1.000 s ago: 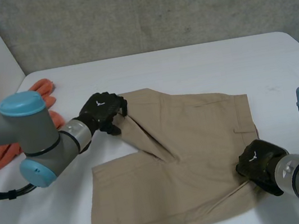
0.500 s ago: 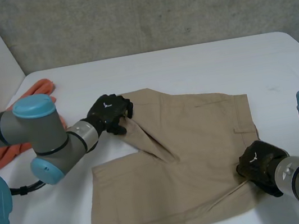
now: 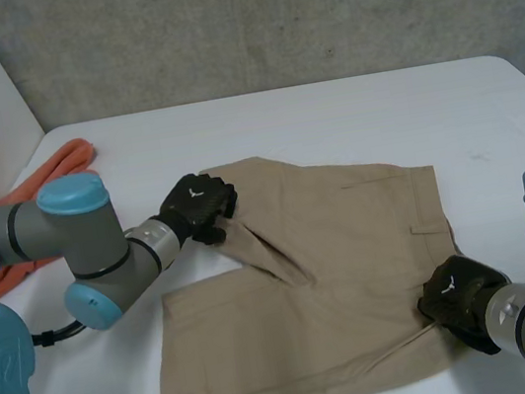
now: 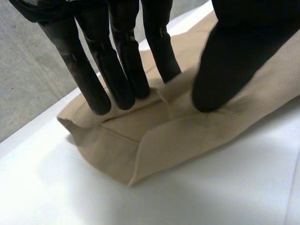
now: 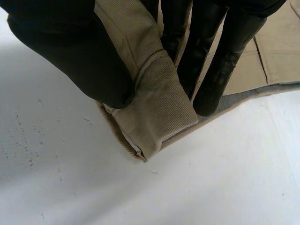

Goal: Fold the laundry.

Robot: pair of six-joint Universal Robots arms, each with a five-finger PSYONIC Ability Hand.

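Head view, left to right.

Far left of frame: orange cloth [image 3: 50, 169] bunched on the white table [image 3: 329, 111], partly behind the left arm. It is not folded.

Left of centre: left hand [image 3: 199, 205] sits on the upper-left corner of the khaki shorts [image 3: 350, 243]. In its wrist view the fingers [image 4: 117, 75] are straight, with tips down on the fabric. The thumb presses from the other side, and a raised ridge of cloth is pinched between them. A crease runs from this grip toward the crotch.

Centre: the shorts lie spread across the middle of the table. They are mostly flat, with one leg toward the lower left of the frame and the waistband toward the right.

Lower right: right hand [image 3: 458, 294] is at the lower-right corner of the shorts. In its wrist view, thumb and fingers clamp a doubled-over bit of the edge, lifted just off the table.

Progress (judgement): early. Both corners are gripped, but no fold is laid yet. The shorts need to be carried over onto themselves, and the orange cloth is not yet handled.
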